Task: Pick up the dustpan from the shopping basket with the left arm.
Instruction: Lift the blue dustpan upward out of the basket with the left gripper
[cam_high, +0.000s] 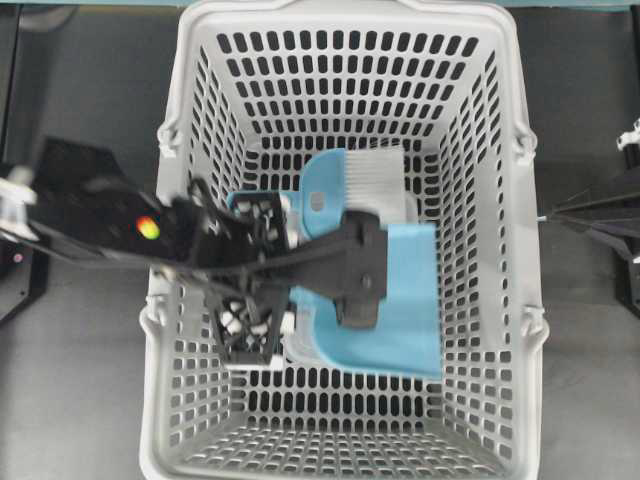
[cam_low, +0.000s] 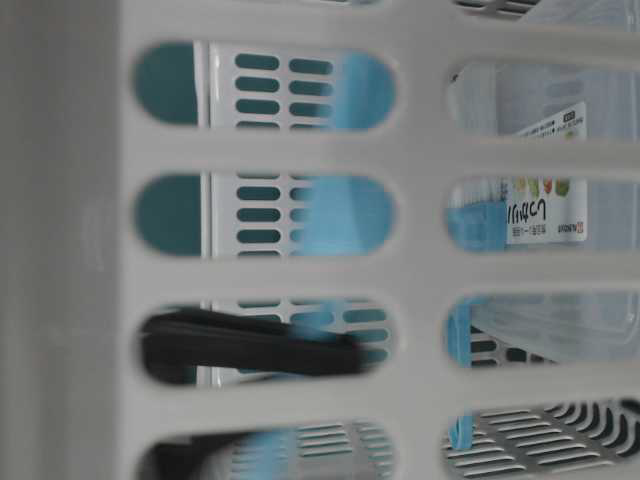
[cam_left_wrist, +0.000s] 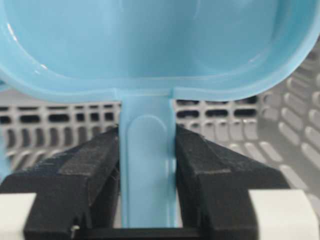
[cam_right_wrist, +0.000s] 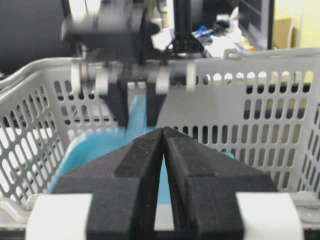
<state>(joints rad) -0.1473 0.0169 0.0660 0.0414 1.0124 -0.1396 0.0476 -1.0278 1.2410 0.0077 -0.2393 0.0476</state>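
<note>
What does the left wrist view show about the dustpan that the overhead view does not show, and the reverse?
Only the left wrist view shows the grasp closely: the left gripper is shut on the thin handle of the dustpan, one black finger pressing each side.

Only the overhead view shows the whole shopping basket, the blue hand brush with white bristles lying beside the dustpan, and the left arm reaching in from the left over the basket rim.

Both views show the light blue dustpan inside the basket, above its slotted grey bottom.
</note>
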